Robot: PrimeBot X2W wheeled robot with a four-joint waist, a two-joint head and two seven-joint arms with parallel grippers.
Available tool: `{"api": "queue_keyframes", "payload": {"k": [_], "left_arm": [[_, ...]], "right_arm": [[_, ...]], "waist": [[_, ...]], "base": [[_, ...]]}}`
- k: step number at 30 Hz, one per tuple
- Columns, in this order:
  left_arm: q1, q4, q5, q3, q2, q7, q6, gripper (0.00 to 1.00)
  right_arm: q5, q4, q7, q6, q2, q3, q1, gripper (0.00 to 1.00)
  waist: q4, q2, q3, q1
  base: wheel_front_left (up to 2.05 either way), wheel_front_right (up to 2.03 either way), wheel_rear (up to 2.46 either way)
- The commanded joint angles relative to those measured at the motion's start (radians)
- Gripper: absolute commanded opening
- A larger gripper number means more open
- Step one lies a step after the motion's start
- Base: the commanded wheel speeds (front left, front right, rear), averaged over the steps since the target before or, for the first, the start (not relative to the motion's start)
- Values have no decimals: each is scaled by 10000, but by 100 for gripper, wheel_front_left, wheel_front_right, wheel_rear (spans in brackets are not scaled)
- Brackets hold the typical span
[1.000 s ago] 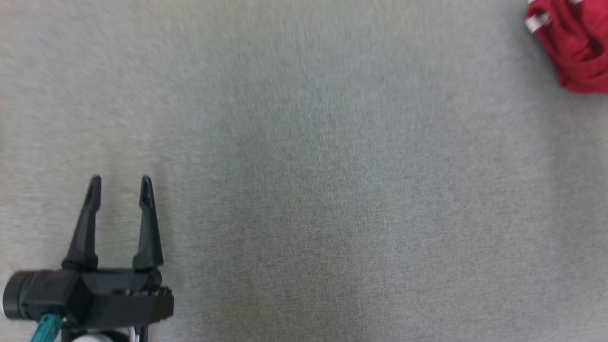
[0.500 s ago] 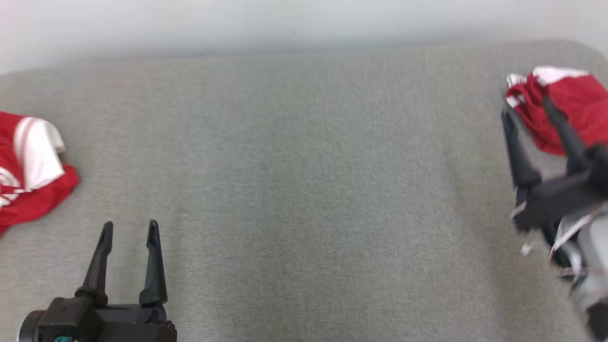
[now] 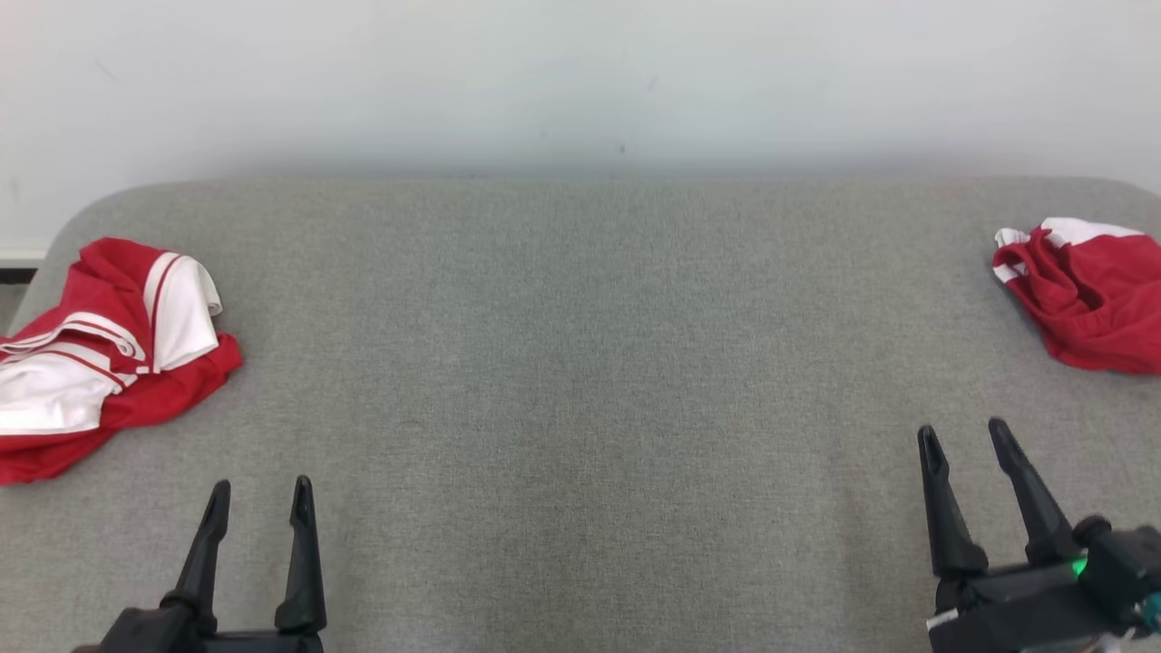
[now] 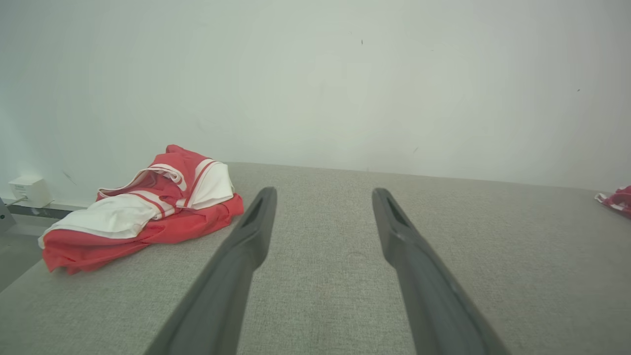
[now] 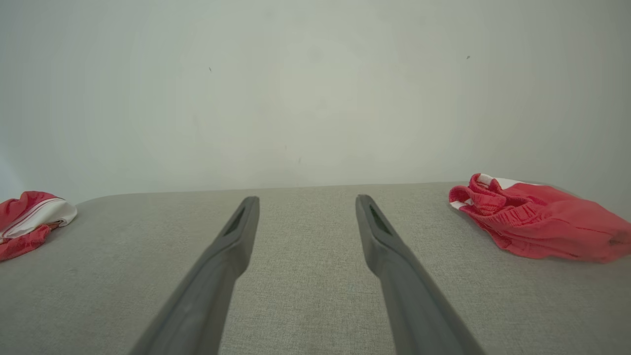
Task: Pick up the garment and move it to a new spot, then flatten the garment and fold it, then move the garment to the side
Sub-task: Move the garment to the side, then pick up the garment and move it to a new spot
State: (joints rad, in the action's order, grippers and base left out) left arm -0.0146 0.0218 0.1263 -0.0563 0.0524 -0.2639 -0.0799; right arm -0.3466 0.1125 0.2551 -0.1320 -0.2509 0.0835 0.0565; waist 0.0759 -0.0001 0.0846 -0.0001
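A crumpled red garment with white panels (image 3: 100,363) lies at the left end of the grey padded table (image 3: 580,363); it shows as well in the left wrist view (image 4: 148,217) and the right wrist view (image 5: 29,217). A second bunched red garment with a white edge (image 3: 1088,299) lies at the right end (image 5: 537,222) (image 4: 618,199). My left gripper (image 3: 261,485) (image 4: 324,191) stands open and empty near the front left. My right gripper (image 3: 961,428) (image 5: 307,198) stands open and empty at the front right, short of the right garment.
A plain white wall (image 3: 580,82) stands right behind the table's far edge. The table's far corners are rounded. A small white box (image 4: 22,190) sits on the wall low down, left of the table.
The head camera has tilted up, bringing the wall and both garments into the picture. The right gripper now shows at the lower right. Both grippers stay open.
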Motion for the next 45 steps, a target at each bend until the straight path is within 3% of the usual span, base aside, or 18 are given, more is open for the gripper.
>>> {"api": "queue_keyframes", "payload": {"k": [1, 20, 45], "left_arm": [[-190, 52, 65, -38, -12, -1, -33, 100], [-528, 763, 153, 160, 5, -1, -209, 100], [-343, 795, 201, 243, 243, -1, -191, 100]], "right_arm": [[114, -163, -32, 26, 144, -100, -257, 100], [635, -1069, -291, 26, 1162, -689, -1656, 100], [819, -1056, -389, 26, 1478, -836, -1880, 100]], "waist": [[63, 1, -258, 1], [-104, 1, -1005, 1], [-72, 1, -1107, 1]], "base": [[0, 0, 0], [0, 0, 0], [0, 0, 0]]}}
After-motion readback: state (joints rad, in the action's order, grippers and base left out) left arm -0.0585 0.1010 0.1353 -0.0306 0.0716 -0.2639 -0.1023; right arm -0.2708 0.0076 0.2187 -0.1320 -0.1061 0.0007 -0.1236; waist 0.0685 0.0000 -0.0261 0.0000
